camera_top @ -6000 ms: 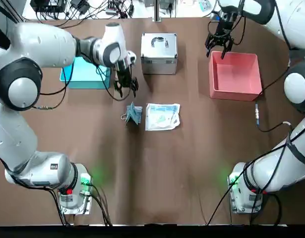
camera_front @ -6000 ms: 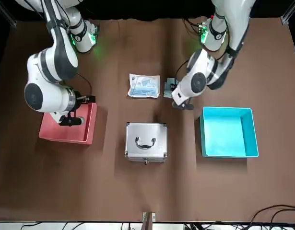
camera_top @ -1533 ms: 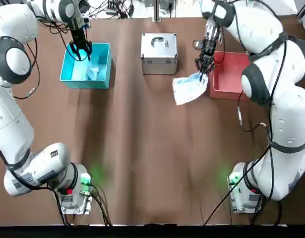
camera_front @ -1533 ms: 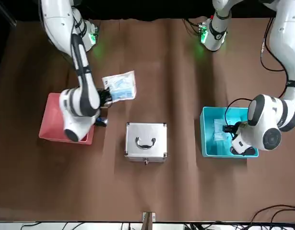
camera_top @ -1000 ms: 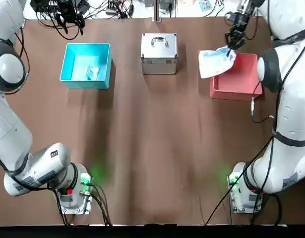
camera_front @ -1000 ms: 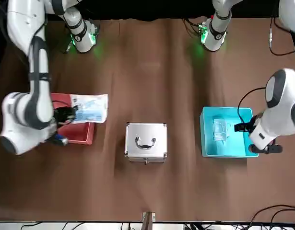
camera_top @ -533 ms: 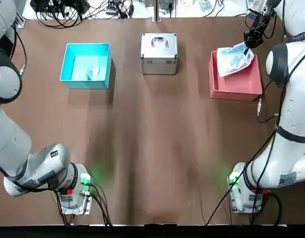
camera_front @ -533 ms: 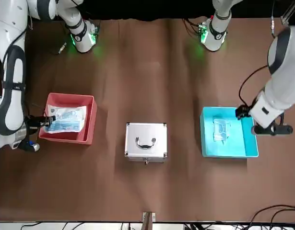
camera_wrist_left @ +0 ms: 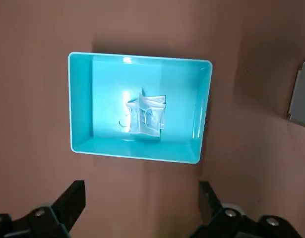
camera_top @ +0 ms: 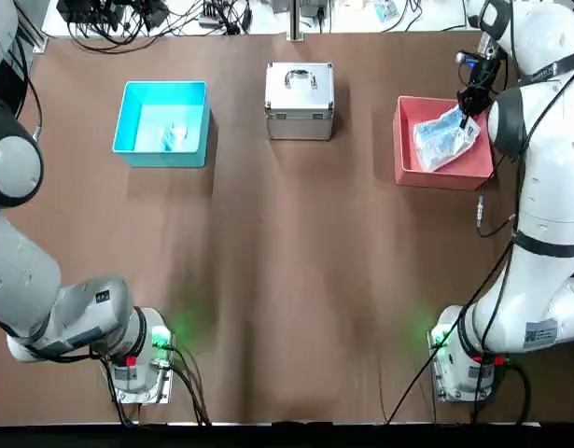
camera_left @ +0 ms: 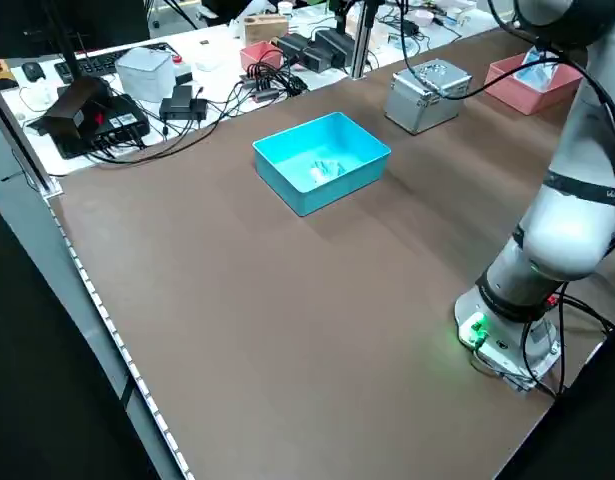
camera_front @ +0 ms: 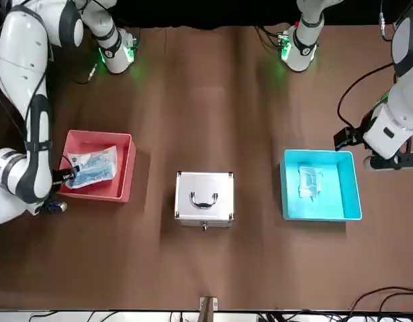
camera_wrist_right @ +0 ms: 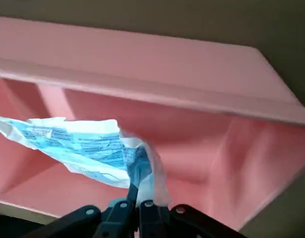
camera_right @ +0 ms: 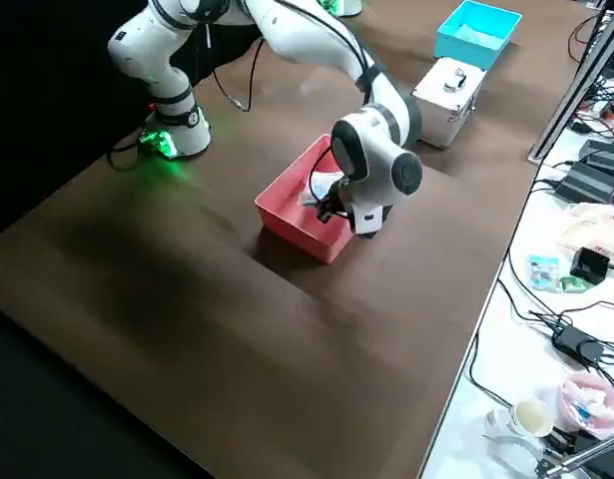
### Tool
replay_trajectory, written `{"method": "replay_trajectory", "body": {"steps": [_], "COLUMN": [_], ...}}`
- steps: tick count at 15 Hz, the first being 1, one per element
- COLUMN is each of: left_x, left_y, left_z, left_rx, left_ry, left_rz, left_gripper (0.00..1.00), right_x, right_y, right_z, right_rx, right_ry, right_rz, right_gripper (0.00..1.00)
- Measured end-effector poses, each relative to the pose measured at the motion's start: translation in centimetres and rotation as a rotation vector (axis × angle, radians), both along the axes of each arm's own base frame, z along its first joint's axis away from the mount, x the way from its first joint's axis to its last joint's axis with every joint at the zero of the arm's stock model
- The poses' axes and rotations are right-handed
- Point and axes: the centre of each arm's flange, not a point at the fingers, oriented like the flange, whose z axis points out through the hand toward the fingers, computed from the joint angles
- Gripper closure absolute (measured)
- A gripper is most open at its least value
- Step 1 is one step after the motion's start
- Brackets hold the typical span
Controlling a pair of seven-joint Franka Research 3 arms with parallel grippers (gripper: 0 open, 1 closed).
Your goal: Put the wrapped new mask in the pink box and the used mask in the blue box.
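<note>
The wrapped new mask (camera_top: pixel 443 138) is a clear packet inside the pink box (camera_top: pixel 399 140), toward its back right part. My right gripper (camera_top: pixel 467 107) is shut on one corner of it. In the right wrist view the packet (camera_wrist_right: pixel 78 146) hangs tilted from my gripper (camera_wrist_right: pixel 140 191) against the pink wall (camera_wrist_right: pixel 142 79). The used mask (camera_wrist_left: pixel 142 115) lies bunched in the middle of the blue box (camera_wrist_left: pixel 107 79). My left gripper (camera_wrist_left: pixel 140 193) is open and empty, high above that box's edge. From the front, the used mask (camera_front: pixel 307 181) rests in the blue box (camera_front: pixel 327 201).
A silver metal case (camera_top: pixel 300 98) with a handle stands between the two boxes at the back middle. Cables and gear lie beyond the table's far edge. Brown tabletop (camera_top: pixel 287 280) stretches from the boxes to the arm bases.
The right gripper has carried the packet from the table into the pink box and lowered it over the last half second. The left gripper dropped the used mask in the blue box and rose away.
</note>
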Motion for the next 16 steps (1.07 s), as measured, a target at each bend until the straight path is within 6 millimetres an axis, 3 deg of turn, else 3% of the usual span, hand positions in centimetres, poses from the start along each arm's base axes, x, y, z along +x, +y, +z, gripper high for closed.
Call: {"method": "replay_trajectory", "body": {"steps": [2, 3, 7, 10, 13, 16], "left_x": [-1.2, -1.7, -2.8, -2.9, -2.5, -2.4], "left_y": [-1.1, -1.4, 0.0, 1.5, 1.5, 1.5], "left_z": [1.3, 1.4, 1.7, 2.7, 3.6, 3.9], "left_rx": [0.015, 0.018, -0.007, -0.017, -0.022, -0.024], "left_ry": [-0.014, -0.013, -0.02, -0.045, -0.076, -0.084], "left_rz": [-0.005, -0.008, -0.041, -0.038, -0.037, -0.036], "left_gripper": [0.0, 0.0, 0.0, 0.0, 0.0, 0.0], "right_x": [-0.5, -0.6, -0.5, 0.3, 2.2, 3.2], "right_y": [-1.0, -1.1, -0.7, -0.2, 0.7, 1.1], "right_z": [-1.8, -2.1, -2.4, -1.1, 4.3, 14.2], "right_rx": [-0.001, 0.001, 0.011, 0.012, 0.009, 0.005], "right_ry": [0.028, 0.033, 0.034, 0.004, -0.08, -0.209], "right_rz": [0.004, 0.007, 0.024, 0.04, 0.066, 0.082], "right_gripper": [0.98, 0.93, 0.56, 0.28, 0.03, 0.02]}}
